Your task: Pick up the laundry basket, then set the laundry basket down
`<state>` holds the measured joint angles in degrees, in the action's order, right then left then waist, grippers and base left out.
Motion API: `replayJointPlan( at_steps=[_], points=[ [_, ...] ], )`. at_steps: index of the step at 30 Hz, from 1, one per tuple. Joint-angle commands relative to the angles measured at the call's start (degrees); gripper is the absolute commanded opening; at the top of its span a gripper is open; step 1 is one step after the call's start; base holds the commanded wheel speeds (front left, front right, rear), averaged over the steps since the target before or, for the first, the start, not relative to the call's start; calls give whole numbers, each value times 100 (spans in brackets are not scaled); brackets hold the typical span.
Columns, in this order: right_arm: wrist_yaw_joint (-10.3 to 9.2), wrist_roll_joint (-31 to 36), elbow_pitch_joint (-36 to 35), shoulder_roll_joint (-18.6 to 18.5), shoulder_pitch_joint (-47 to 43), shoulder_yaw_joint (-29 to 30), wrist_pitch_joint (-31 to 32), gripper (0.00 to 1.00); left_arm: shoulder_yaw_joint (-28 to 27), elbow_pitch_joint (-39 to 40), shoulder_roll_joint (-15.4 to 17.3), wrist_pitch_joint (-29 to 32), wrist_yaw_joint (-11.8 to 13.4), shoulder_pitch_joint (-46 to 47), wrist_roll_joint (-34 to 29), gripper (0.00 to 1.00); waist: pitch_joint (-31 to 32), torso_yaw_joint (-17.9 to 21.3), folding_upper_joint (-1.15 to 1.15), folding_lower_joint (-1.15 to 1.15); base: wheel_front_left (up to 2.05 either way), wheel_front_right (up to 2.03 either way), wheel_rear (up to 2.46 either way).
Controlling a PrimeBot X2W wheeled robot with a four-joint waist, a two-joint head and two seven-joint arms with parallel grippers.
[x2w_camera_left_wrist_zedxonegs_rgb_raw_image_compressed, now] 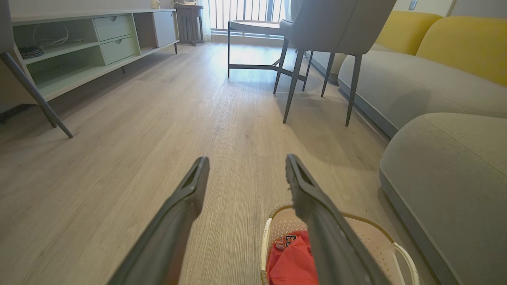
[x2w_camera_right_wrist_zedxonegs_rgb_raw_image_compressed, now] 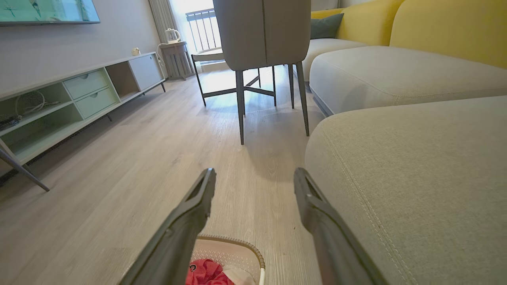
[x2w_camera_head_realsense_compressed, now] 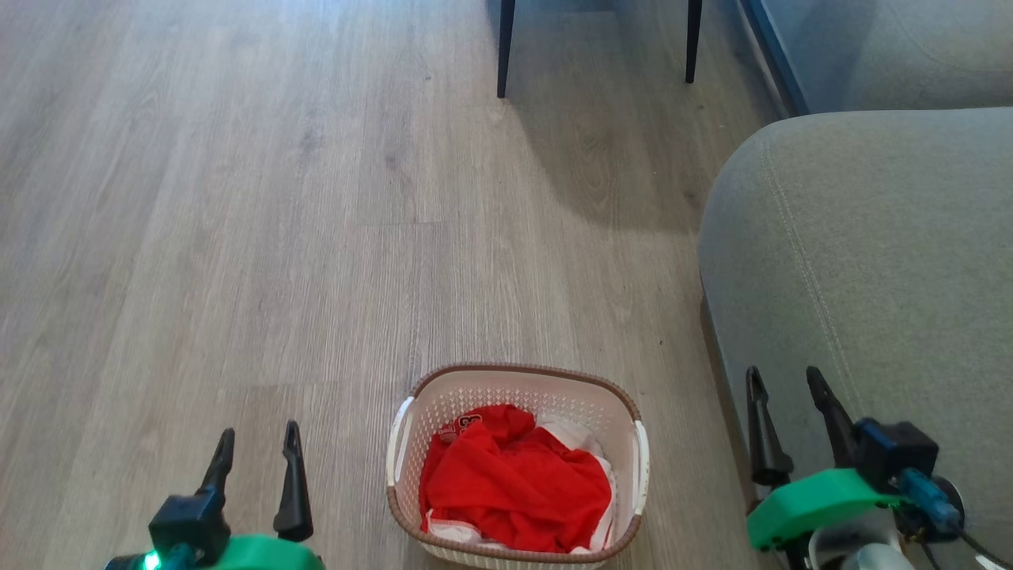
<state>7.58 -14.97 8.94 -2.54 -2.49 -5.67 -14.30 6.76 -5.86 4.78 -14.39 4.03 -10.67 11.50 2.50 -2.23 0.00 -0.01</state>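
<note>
Cream-white laundry basket (x2w_camera_head_realsense_compressed: 522, 369) on the wood floor (x2w_camera_head_realsense_compressed: 237, 237), flanked by 2 empty claws.

Head view: the basket stands low and centre with a red garment (x2w_camera_head_realsense_compressed: 514, 483) heaped inside. The left gripper (x2w_camera_head_realsense_compressed: 259, 431) is well to its left and the right gripper (x2w_camera_head_realsense_compressed: 783, 374) to its right, before the grey sofa (x2w_camera_head_realsense_compressed: 870, 261). Both have their fingers parted and grip nothing. Left wrist view: the fingers spread wide over bare floor, with the basket low and right, partly behind 1 finger. Right wrist view: the fingers are wide again, with the basket's rim at the bottom edge. I judge the pick-up not yet begun, only the approach. Next, each claw likely must drop to a white side handle (x2w_camera_head_realsense_compressed: 398, 443), close on it, then lift level.
</note>
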Motion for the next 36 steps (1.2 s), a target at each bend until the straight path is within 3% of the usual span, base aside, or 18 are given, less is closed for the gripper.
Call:
replayJointPlan(
  at_steps=[1, 20, 21, 25, 36],
  points=[
    [-9, 78, -211, -33, 97, -84, -70, 100, -218, 224, -50, -61, -27, 182, -71, 100, -2, 11, 0, 1, 0, 0, 0],
    [-9, 98, -220, -33, 116, 13, -70, 100, -268, 225, -97, -61, -104, 231, -209, 100, -50, 27, 0, 1, 0, 0, 0],
    [0, 35, 1, 3, -44, 121, 1, 0, -19, -15, -55, 4, -100, 0, -151, 0, -50, 27, 0, 1, 0, 0, 0],
    [0, -1, 350, 19, -113, 96, 15, 0, 7, -371, -61, 29, -104, -46, -110, 0, -52, 29, 0, 1, 0, 0, 0],
    [-1, -730, 360, -26, -30, 142, 155, 0, -102, -415, -66, 204, -196, 107, 620, 0, -72, 46, 0, 1, 0, 0, 0]
  ],
)
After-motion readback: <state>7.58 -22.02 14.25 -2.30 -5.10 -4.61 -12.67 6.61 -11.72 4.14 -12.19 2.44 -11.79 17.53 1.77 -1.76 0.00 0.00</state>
